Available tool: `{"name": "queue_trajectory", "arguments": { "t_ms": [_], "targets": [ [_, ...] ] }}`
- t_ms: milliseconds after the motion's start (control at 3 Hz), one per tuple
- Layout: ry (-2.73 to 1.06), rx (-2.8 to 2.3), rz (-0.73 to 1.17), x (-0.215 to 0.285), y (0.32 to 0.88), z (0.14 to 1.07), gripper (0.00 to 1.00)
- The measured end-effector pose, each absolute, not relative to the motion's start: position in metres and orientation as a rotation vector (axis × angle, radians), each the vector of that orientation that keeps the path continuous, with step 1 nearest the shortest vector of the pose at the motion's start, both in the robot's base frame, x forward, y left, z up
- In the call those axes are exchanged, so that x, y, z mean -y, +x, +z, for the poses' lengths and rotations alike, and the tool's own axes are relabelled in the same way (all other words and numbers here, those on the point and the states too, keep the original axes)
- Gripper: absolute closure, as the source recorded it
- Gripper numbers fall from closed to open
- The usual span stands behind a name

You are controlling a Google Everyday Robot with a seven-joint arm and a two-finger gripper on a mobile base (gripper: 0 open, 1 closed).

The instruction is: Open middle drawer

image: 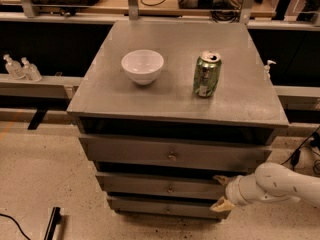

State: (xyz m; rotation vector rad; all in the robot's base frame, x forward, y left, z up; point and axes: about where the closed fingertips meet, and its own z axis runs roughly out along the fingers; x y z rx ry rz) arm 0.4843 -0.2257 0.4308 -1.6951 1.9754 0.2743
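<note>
The grey cabinet has three drawer fronts stacked under its top. The middle drawer (150, 185) is the second one, a shallow grey front with a small round knob (171, 188) at its centre. My gripper (220, 193) comes in from the right on a white arm, at the right end of the middle drawer. Its two tan fingers (220, 205) are open, one above and one below that end of the front. The knob lies well to the left of the gripper.
On the cabinet top (240, 104) stand a white bowl (142, 66) and a green can (207, 74). The top drawer (125, 151) and bottom drawer (150, 207) are above and below. Shelving with small bottles (21, 67) lines the back. A cable (10, 221) lies on the floor.
</note>
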Motion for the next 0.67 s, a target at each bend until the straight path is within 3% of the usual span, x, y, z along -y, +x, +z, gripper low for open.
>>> {"name": "queue_trajectory", "arguments": {
  "t_ms": [667],
  "targets": [
    [-1.696, -1.988, 0.326, 0.22, 0.461, 0.422, 0.37]
  ]
}}
